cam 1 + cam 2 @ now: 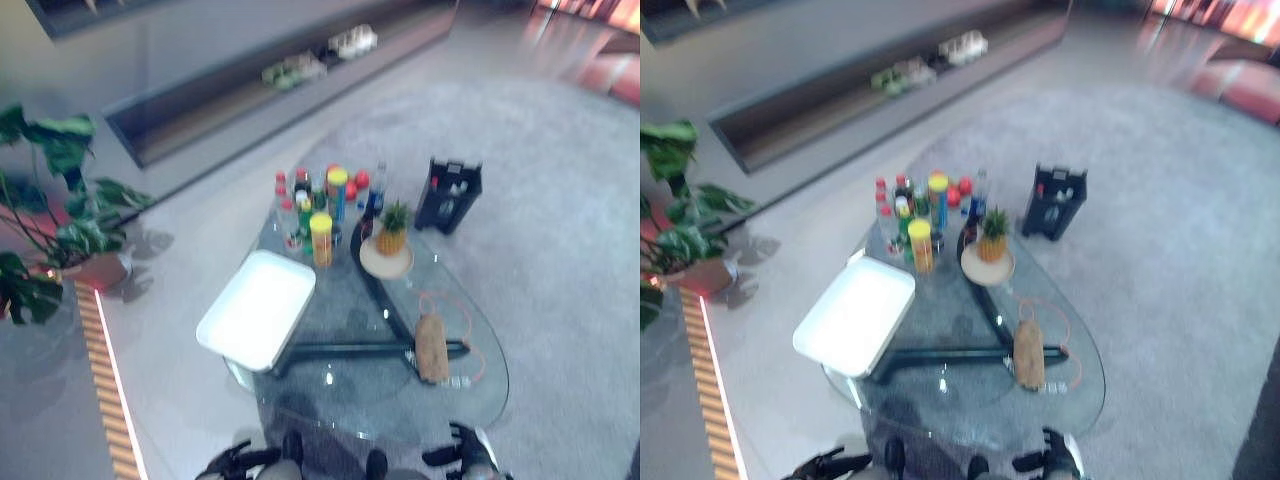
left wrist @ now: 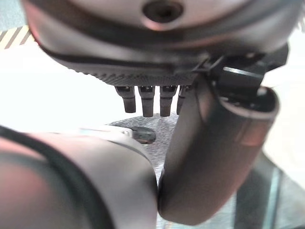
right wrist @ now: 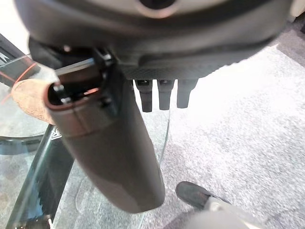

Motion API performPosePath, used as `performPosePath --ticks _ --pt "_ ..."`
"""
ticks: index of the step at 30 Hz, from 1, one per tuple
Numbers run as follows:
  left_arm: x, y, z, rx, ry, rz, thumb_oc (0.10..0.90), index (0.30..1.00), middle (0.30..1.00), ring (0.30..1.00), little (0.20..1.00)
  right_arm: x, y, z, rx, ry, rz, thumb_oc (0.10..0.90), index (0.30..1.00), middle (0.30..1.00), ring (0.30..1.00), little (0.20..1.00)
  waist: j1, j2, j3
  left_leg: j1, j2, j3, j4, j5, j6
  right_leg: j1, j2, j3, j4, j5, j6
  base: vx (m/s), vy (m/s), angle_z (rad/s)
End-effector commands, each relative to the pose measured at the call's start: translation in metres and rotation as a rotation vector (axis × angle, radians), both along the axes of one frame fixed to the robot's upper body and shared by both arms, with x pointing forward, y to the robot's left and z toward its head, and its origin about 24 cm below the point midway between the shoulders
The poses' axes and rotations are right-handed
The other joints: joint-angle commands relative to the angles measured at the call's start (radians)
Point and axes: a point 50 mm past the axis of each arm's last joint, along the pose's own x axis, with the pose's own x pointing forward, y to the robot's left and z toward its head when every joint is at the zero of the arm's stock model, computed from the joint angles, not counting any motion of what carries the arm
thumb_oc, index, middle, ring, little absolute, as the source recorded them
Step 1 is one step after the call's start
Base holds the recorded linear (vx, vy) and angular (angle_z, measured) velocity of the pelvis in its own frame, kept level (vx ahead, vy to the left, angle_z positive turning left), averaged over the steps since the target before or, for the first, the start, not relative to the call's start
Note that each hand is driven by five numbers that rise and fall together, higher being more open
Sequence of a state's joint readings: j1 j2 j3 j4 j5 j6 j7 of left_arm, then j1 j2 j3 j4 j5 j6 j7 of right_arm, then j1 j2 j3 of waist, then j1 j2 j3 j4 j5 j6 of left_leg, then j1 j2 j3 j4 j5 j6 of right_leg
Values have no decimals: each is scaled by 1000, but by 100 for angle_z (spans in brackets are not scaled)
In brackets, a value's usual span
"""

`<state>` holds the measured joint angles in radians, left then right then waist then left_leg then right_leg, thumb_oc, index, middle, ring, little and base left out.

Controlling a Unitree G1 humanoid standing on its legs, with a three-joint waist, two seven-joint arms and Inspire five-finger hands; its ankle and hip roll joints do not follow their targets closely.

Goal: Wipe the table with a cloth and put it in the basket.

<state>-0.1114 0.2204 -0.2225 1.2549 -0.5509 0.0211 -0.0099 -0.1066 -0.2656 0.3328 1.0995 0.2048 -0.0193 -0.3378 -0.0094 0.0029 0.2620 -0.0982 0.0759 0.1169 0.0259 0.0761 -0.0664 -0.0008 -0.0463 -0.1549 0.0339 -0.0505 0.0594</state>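
Observation:
A brown cloth lies crumpled on the near right part of the oval glass table, beside a thin orange cord. In the right wrist view the cloth shows past the thumb, on the glass. A white rectangular basket sits on the table's left edge. My left hand and right hand hang low at the table's near edge, apart from the cloth. Both wrist views show straight fingers and nothing held: the left hand and the right hand are open.
Several bottles and cans crowd the far end of the table, next to a small pineapple on a round plate. A dark crate stands on the grey carpet beyond. A potted plant is at the left.

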Motion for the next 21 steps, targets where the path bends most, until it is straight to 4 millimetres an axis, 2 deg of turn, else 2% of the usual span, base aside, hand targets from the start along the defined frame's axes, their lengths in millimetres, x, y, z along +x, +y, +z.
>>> performPosePath --ticks 1,7,13,16,17,19,20,21 --pt "-7 -2 -2 -10 4 25 800 900 900 900 900 39 -4 27 -48 -202 -32 800 900 900 900 900 -24 -31 33 -1 -92 17 83 -135 47 -100 -4 52 28 47 22 -105 28 -3" --pt "5 -8 2 -17 -47 20 800 900 900 900 900 68 -1 57 -90 -386 -80 800 900 900 900 900 -35 -25 95 -79 -99 30 113 -129 49 -187 -5 50 77 45 22 -79 14 0" --pt "10 -6 5 -21 -82 24 800 900 900 900 900 84 -7 88 -153 -560 -192 800 900 900 900 900 -43 -21 145 -137 -102 36 160 -135 46 -242 -8 44 115 41 18 -42 11 0" --pt "15 -7 8 -31 -110 19 800 900 900 900 900 94 -10 108 -170 -658 -245 800 900 900 900 900 -47 -11 171 -169 -105 35 174 -132 45 -277 -11 40 131 43 16 -28 18 2" --pt "15 -7 8 -32 -110 19 800 900 900 900 900 94 -10 109 -171 -663 -247 800 900 900 900 900 -48 -10 172 -171 -105 35 175 -132 45 -279 -11 39 132 43 16 -32 38 0" --pt "18 -10 9 -43 -123 13 800 900 900 900 900 104 -12 126 -179 -749 -271 800 900 900 900 900 -49 -1 192 -195 -109 34 185 -130 44 -307 -10 38 143 44 14 -29 41 -1" --pt "18 -10 9 -44 -125 14 800 900 900 900 900 105 -12 128 -180 -757 -273 800 900 900 900 900 -49 -1 193 -198 -109 34 186 -130 44 -310 -10 38 144 44 13 -32 42 -1" --pt "21 -12 10 -49 -137 15 800 900 900 900 900 113 -11 140 -182 -809 -280 800 900 900 900 900 -49 2 206 -216 -108 38 199 -130 43 -328 -11 37 154 42 11 -32 33 -1"
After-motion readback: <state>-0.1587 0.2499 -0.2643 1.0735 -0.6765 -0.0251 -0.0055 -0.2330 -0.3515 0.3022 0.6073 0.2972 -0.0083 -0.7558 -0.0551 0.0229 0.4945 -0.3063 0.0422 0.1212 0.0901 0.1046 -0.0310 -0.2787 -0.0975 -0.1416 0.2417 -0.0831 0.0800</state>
